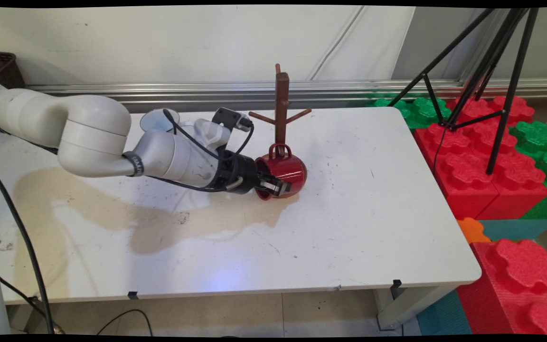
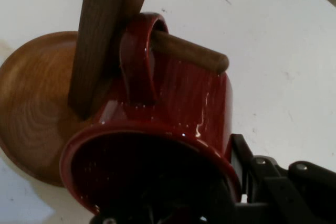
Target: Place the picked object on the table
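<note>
Across the white table [image 1: 359,228] — scuffed, with the arm's pale brownish shadow on its left half — a grey wall and a metal rail close the far side. Red and green foam blocks [image 1: 487,161] and a black tripod [image 1: 482,71] crowd the right edge; the near half lies open. Near the far edge stands a wooden mug tree [image 1: 281,102]. Hung by its handle on 1 low peg, a red mug [image 1: 287,172] tilts on its side, mouth toward the gripper, its rim pinched by the gripper [image 1: 273,185] — 1 finger inside, largely hidden.
</note>
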